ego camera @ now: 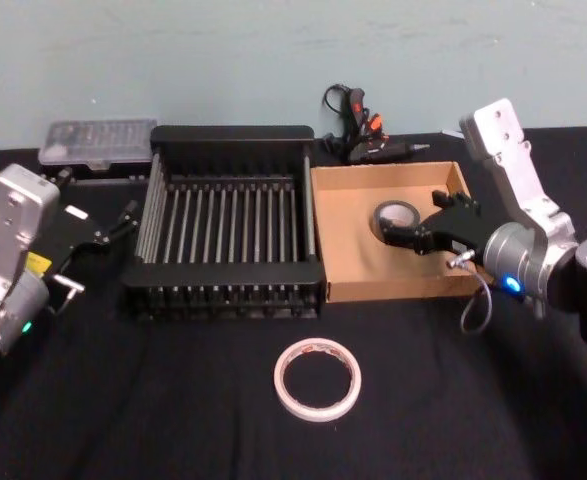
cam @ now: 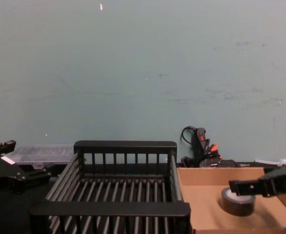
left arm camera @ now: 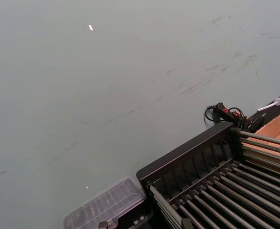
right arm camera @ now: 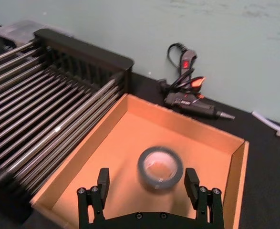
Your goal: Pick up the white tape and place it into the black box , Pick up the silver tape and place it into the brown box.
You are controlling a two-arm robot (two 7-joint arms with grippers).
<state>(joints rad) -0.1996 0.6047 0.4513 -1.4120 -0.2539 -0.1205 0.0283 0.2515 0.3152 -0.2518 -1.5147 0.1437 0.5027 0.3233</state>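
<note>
Silver tape [right arm camera: 160, 168] lies inside the brown box [ego camera: 345, 240], between the spread fingers of the right gripper [right arm camera: 150, 183], apparently let go. White tape [ego camera: 317, 378] lies flat on the cloth in front of the black box [ego camera: 223, 135]; light, thin, stiff, best pinched across its rim. Left gripper [ego camera: 121, 222], left of that crate: cannot tell.

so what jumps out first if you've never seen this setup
The right gripper hangs open over the brown box, with the silver tape lying on the box floor between its spread fingers. Left of that sits the black box, and the white tape lies alone on the dark table in front of both. The left gripper waits at the crate's left side.
</note>
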